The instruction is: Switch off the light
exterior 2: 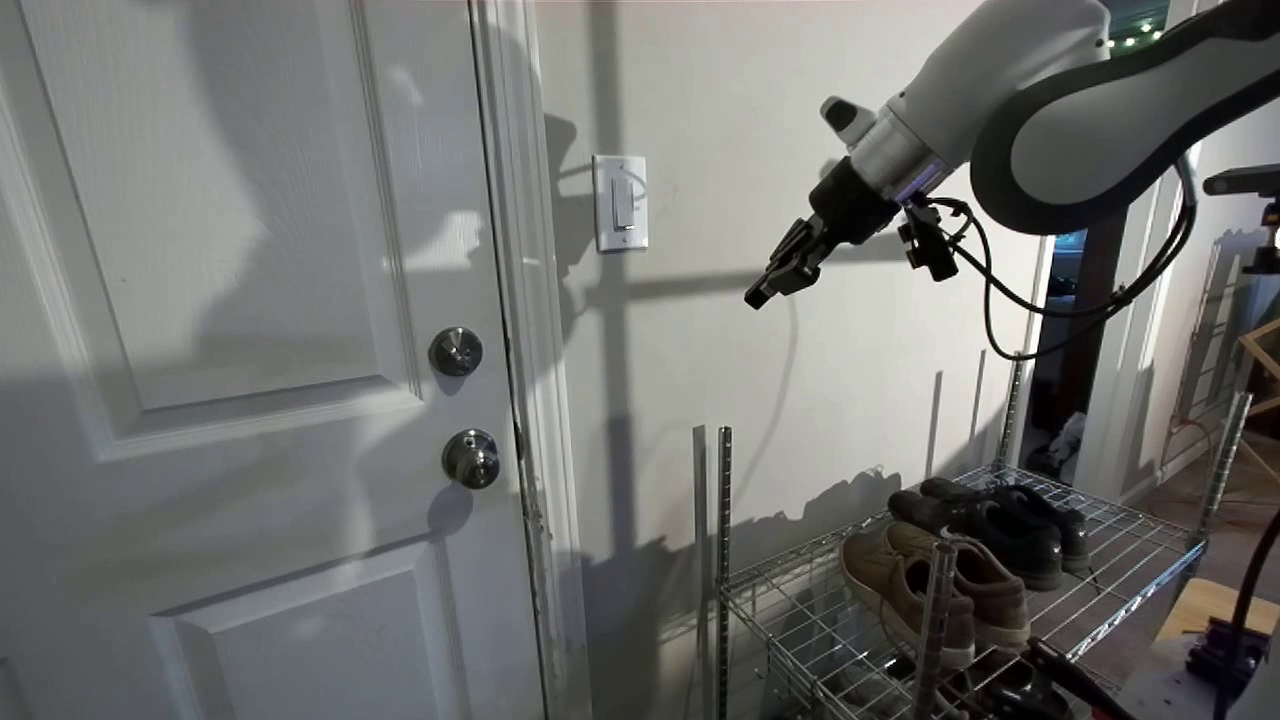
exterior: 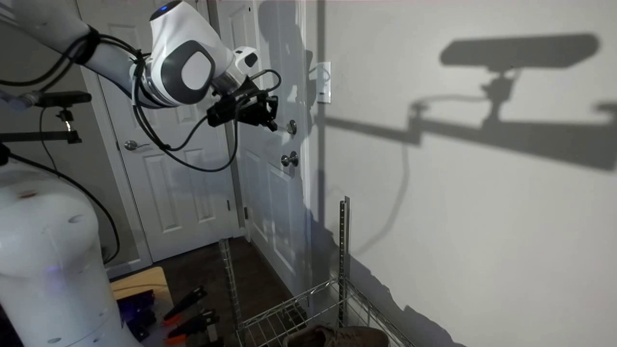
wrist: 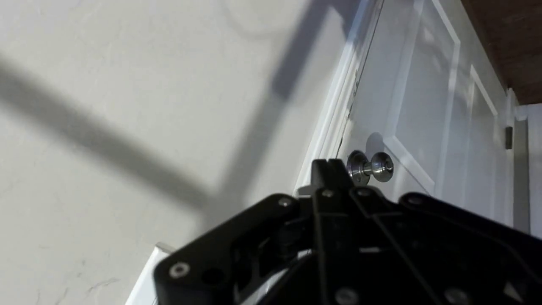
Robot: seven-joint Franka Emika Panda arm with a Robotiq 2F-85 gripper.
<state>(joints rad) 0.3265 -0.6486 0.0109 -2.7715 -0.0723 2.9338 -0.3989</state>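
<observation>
White rectangular plastic switch plate point(exterior 2: 621, 203) (one) was on pale wall point(exterior 2: 890, 400), beside one white panelled door point(exterior 2: 260, 480) with two round metal fittings point(exterior 2: 470, 459). Two black fingers point(wrist: 320, 174) sat together, apart from plate.

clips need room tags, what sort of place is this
Likely a home entryway: shoes on a wire rack, a panelled door, and a switch on the wall beside it. Where the door leads isn't shown.
</observation>
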